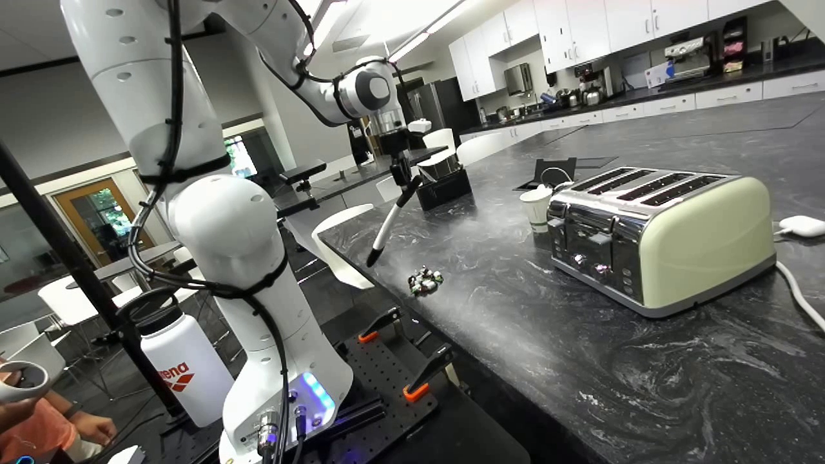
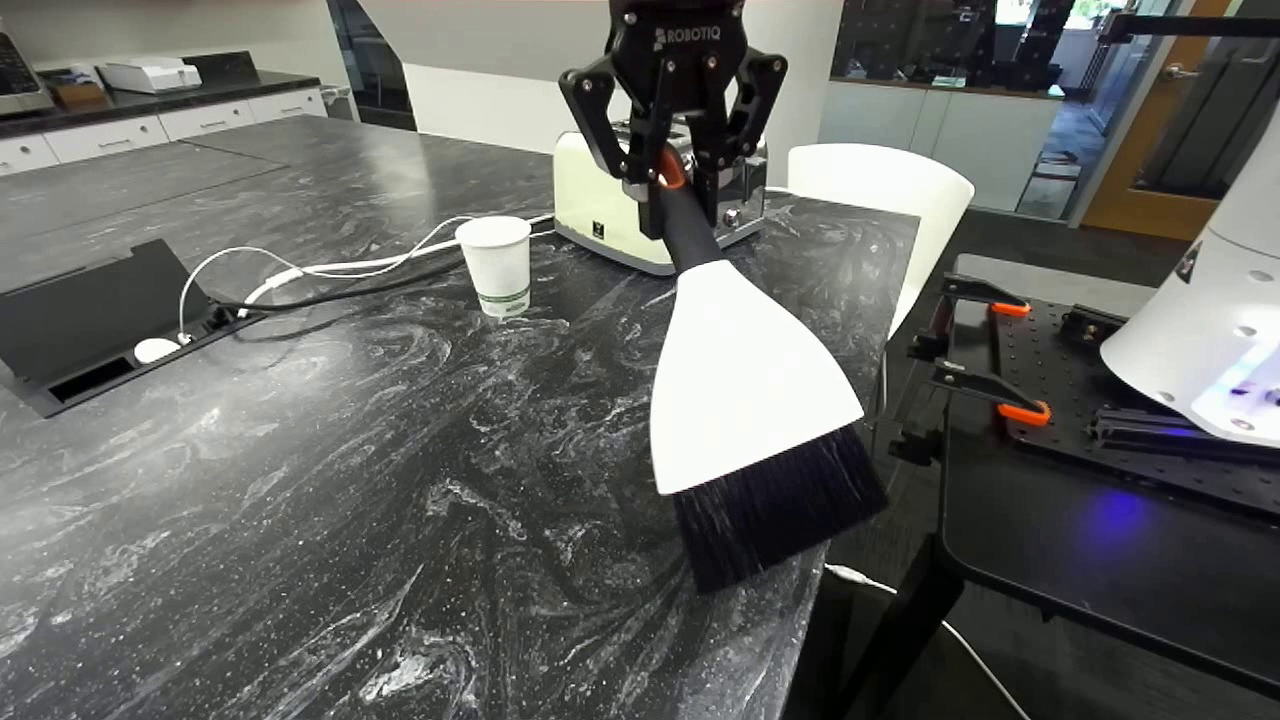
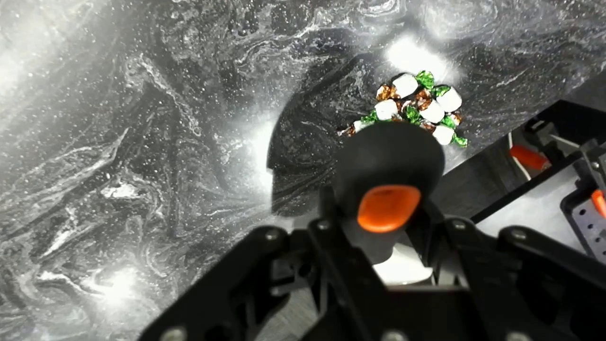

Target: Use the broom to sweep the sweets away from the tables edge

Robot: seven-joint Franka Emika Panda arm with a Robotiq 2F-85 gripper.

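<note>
The broom has a black handle with an orange end, a white flared head and black bristles; it shows in both exterior views [image 1: 387, 225] [image 2: 745, 370] and, handle end foremost, in the wrist view [image 3: 393, 151]. My gripper [image 1: 406, 180] [image 2: 682, 195] [image 3: 378, 203] is shut on the handle. The broom hangs tilted, bristles down, close to the table's edge; I cannot tell whether they touch. The sweets [image 1: 425, 281] [image 3: 416, 106], white with green and brown wrapper ends, lie clustered near the edge of the table [image 1: 644, 374] [image 2: 400, 520] [image 3: 142, 118]. The broom hides them in an exterior view.
A pale green toaster [image 1: 702, 245] [image 2: 600, 195] and a paper cup [image 1: 536, 209] [image 2: 498, 265] stand on the table. An open black flap [image 2: 95, 310] with cables lies near the cup. A black box [image 1: 445, 187] stands at the far side. Orange-tipped clamps [image 1: 416, 390] sit below the edge.
</note>
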